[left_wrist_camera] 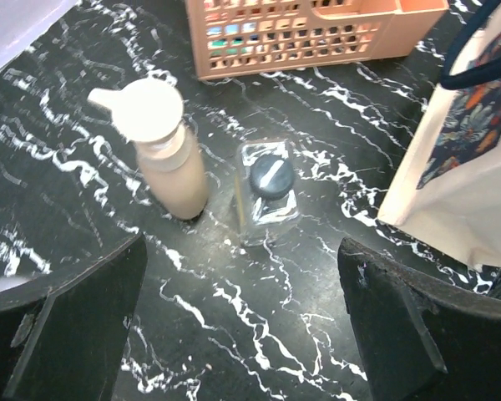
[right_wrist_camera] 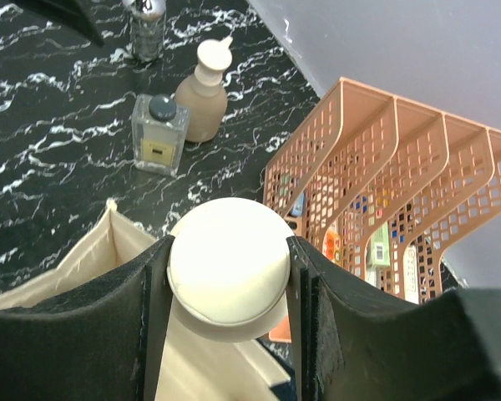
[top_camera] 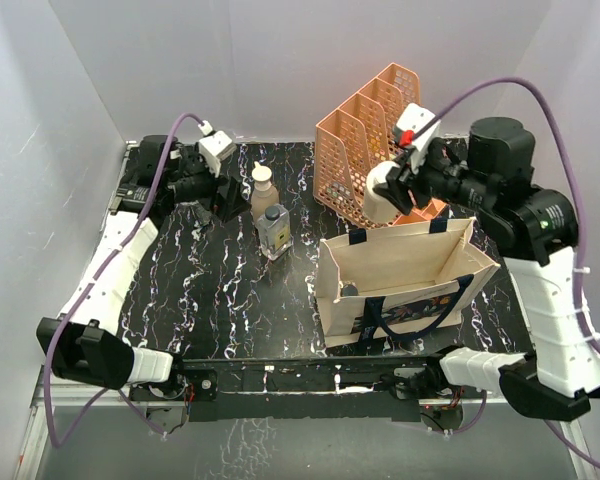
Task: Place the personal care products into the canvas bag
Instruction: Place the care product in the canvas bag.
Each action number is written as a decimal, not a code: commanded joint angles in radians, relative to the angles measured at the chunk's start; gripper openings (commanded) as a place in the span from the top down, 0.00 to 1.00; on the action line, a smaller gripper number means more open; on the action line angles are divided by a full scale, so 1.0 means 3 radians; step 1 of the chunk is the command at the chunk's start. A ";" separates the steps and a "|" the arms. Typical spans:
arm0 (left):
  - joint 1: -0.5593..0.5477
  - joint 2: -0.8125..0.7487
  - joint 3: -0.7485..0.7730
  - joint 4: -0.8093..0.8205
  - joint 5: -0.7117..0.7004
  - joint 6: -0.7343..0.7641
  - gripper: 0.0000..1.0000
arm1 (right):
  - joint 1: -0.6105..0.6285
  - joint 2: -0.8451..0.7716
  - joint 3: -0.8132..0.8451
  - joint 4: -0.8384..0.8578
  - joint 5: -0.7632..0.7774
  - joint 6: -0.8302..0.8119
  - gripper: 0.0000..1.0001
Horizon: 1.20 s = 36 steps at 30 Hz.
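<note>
Cream bottle [right_wrist_camera: 227,261] clamped in right tool [right_wrist_camera: 227,284], glass bottle [right_wrist_camera: 159,134] label illegible

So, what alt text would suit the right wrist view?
The right end effector holds a white-capped bottle above the edge of the canvas bag. Beyond stand a tan bottle, a square glass bottle and a peach mesh organizer.

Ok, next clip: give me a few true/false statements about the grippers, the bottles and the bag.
1. The right gripper is shut on the cream bottle. True.
2. The left gripper grips the tan bottle. False: it is open and empty, and the bottle stands free ahead of it.
3. The clear glass bottle lies on its side. False: it stands upright beside the tan bottle.
4. The canvas bag stands with its top open near the peach file organizer. True.
</note>
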<state>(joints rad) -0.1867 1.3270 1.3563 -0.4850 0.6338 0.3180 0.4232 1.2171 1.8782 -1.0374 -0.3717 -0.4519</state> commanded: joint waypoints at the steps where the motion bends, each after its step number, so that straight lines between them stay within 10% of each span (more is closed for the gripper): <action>1: -0.0267 0.0082 0.0306 -0.0286 0.0222 0.0277 0.06 | -0.0205 -0.0257 -0.0102 0.0160 -0.0410 -0.0259 0.92; 19: -0.1487 0.0542 0.1248 -0.1423 0.0648 0.1226 0.10 | -0.1207 -0.0627 -0.0702 -0.0391 -0.1440 -0.0550 0.92; 36: -0.2392 0.1283 0.2018 -0.2299 0.0245 0.2391 0.14 | -0.1315 -0.0744 -0.1177 -0.0506 -0.1400 -0.0596 0.92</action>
<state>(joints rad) -0.8715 1.7092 1.9316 -1.0939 0.7376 0.9306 0.0322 1.0264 1.5326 -1.2827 -0.7399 -0.6106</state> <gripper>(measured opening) 0.844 0.517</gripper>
